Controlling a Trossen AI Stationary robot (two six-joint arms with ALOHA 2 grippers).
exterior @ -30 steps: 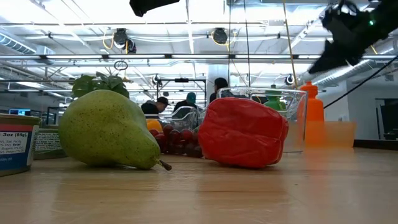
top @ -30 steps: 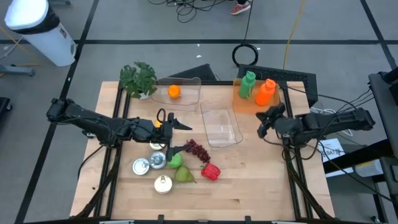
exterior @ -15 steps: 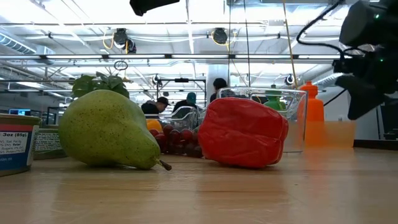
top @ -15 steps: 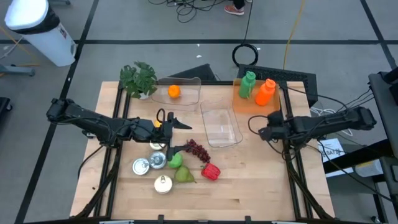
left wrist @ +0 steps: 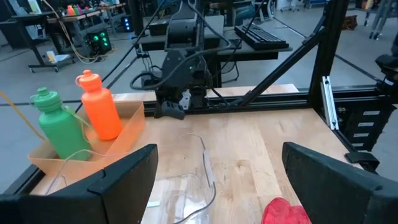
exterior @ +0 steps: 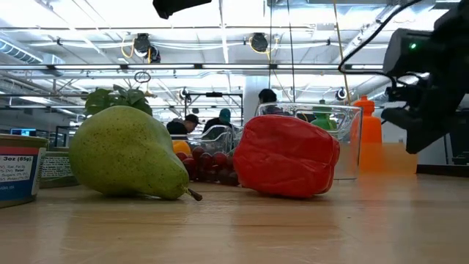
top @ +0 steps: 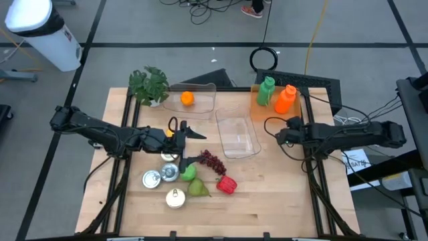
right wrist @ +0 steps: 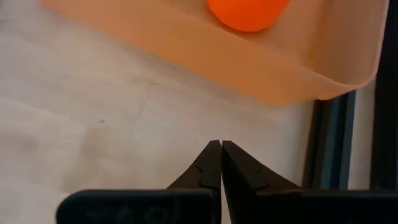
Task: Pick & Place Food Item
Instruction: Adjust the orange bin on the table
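The food lies at the table's near middle: a green pear (top: 197,189), a red pepper (top: 227,185), dark grapes (top: 212,161) and a green round fruit (top: 189,171). An orange (top: 187,98) sits in a clear container at the far side. My left gripper (top: 192,147) hangs open above the grapes with nothing between its fingers; its wrist view shows the pepper (left wrist: 285,211) below. My right gripper (top: 279,136) is shut, tipped down over bare wood (right wrist: 124,124) near the orange tray (right wrist: 249,68), right of an empty clear container (top: 237,137).
The orange tray (top: 262,110) at the far right holds a green bottle (top: 267,90) and an orange bottle (top: 285,99). Four cans (top: 152,179) stand left of the pear. A potted plant (top: 148,84) is at the far left. Bare wood lies along the near edge.
My right gripper has sunk toward the table beside the orange tray, tipping its fingers downward and rolling at the wrist. It stays shut and empty. The food has not moved.
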